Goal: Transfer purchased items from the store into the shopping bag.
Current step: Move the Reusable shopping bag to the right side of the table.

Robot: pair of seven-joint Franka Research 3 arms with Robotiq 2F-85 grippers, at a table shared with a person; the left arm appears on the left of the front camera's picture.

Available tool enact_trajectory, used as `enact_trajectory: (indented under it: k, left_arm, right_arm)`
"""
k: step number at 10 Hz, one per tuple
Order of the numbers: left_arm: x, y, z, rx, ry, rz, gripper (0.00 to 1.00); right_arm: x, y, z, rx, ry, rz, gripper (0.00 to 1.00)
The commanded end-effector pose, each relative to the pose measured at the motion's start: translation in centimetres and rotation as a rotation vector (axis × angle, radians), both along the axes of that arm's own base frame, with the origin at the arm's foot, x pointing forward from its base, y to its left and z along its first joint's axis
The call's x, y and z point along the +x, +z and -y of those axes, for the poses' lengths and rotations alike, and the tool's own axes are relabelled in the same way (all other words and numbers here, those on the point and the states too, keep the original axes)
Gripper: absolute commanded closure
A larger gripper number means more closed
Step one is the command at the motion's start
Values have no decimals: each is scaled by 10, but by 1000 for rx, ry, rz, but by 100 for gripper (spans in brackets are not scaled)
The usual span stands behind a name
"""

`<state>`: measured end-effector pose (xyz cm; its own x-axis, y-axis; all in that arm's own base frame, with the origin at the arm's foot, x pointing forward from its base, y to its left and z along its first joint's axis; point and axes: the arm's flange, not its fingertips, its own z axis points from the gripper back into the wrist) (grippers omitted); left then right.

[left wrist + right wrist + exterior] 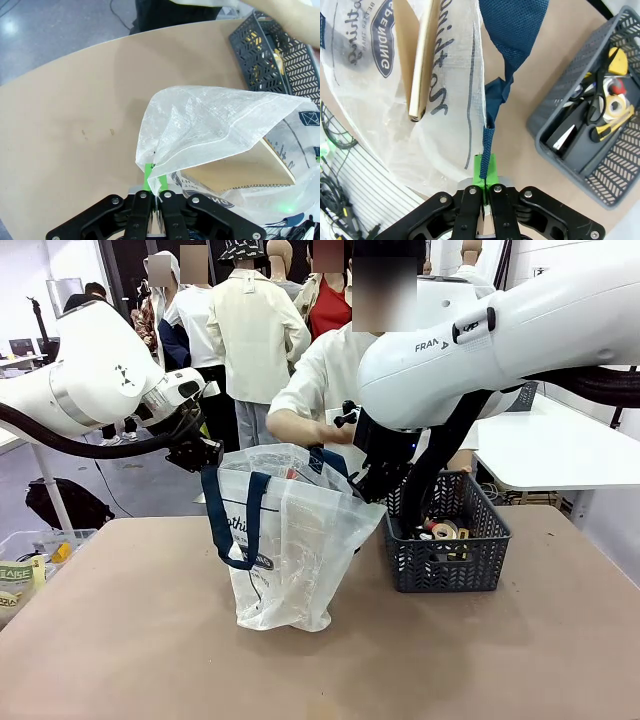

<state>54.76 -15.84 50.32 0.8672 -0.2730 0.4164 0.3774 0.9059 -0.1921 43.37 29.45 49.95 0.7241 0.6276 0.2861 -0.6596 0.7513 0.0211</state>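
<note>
left gripper (156, 186): jaws pinched together on a fold of the shopping bag (215, 117), at its translucent rim; a green pad (148, 176) shows against the plastic.
right gripper (485, 176): jaws closed tight on the navy strap handle (512, 30) where it joins the bag's edge. The strap runs straight up from the fingertips.
shopping bag: slung between the two grippers with its mouth held open. One upper edge is in each grip, and its base rests on the table (120, 640) below them.
notebook (240, 170): spiral-bound with a tan cover, inside the bag. It lies tilted just ahead of the left gripper's fingertips and off to their right, and up and to the left of the right gripper's fingertips.
basket (590, 125): dark grey lattice, standing on the table off to the right of the right gripper's fingers, apart from the bag. It holds scissors (594, 107), a tape roll (616, 105) and other small items.
person (320, 380): across the table beyond both grippers, in a white top. One hand is near the bag's mouth, though whether it touches the bag is hard to tell behind the right arm.
</note>
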Motion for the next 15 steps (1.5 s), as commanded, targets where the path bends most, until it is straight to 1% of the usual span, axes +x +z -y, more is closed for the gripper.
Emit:
enact_trajectory:
  k: [1,15]
  left_arm:
    - [-1,2,-4,0,11,-5,100]
    - [-1,2,-4,0,11,-5,100]
  right_arm:
    - [-2,-2,4,5,-12,-8,100]
    - [-2,-2,4,5,-12,-8,100]
